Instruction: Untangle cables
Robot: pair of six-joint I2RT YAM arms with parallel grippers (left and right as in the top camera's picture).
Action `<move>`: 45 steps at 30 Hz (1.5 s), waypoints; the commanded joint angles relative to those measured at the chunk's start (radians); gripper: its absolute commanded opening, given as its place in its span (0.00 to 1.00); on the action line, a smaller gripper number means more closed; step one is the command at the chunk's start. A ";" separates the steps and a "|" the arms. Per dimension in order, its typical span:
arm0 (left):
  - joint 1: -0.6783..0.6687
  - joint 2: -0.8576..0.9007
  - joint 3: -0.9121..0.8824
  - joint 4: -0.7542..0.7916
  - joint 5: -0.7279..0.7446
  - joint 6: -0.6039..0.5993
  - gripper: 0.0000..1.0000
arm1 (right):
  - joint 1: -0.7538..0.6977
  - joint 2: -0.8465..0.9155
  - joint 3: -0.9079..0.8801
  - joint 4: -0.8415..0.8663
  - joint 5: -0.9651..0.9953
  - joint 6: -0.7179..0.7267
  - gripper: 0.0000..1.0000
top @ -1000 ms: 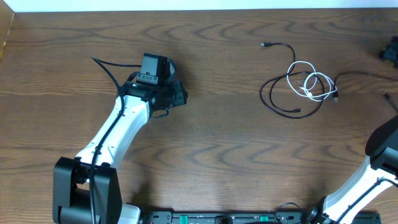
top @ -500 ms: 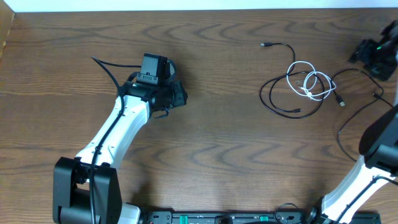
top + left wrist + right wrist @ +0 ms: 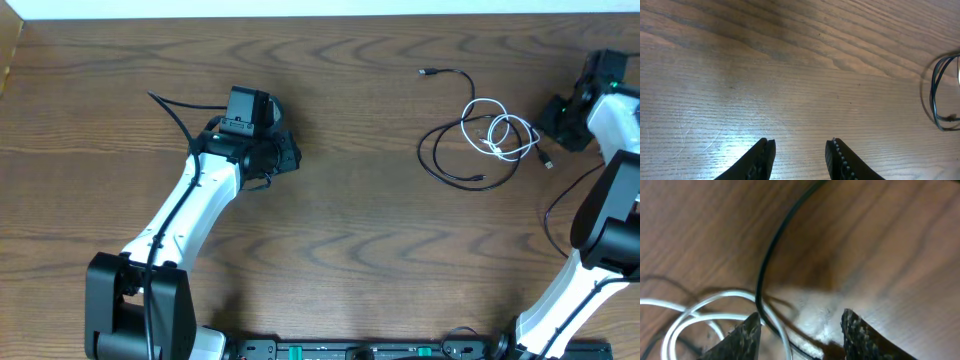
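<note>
One white cable [image 3: 497, 146] and one black cable [image 3: 420, 150] lie looped together.

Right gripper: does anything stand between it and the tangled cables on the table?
Nothing visible does. The right gripper sits at the right edge of the tangle, over the wooden table. In its wrist view the black cable runs between its open fingers, and the white cable loops beside one finger.

black cable [image 3: 930, 92] cut by frame edge, white cable [image 3: 727, 295] blurred — close-up
</note>
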 commanded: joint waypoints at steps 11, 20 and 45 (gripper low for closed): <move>-0.002 0.002 0.009 -0.006 0.008 0.009 0.38 | 0.078 0.007 -0.174 0.282 -0.031 0.124 0.40; -0.002 0.002 0.009 -0.006 0.008 0.009 0.38 | 0.098 0.007 -0.181 0.301 -0.024 0.138 0.13; -0.002 0.002 0.009 -0.007 0.008 0.010 0.38 | 0.082 -0.320 -0.155 0.447 -0.422 0.092 0.06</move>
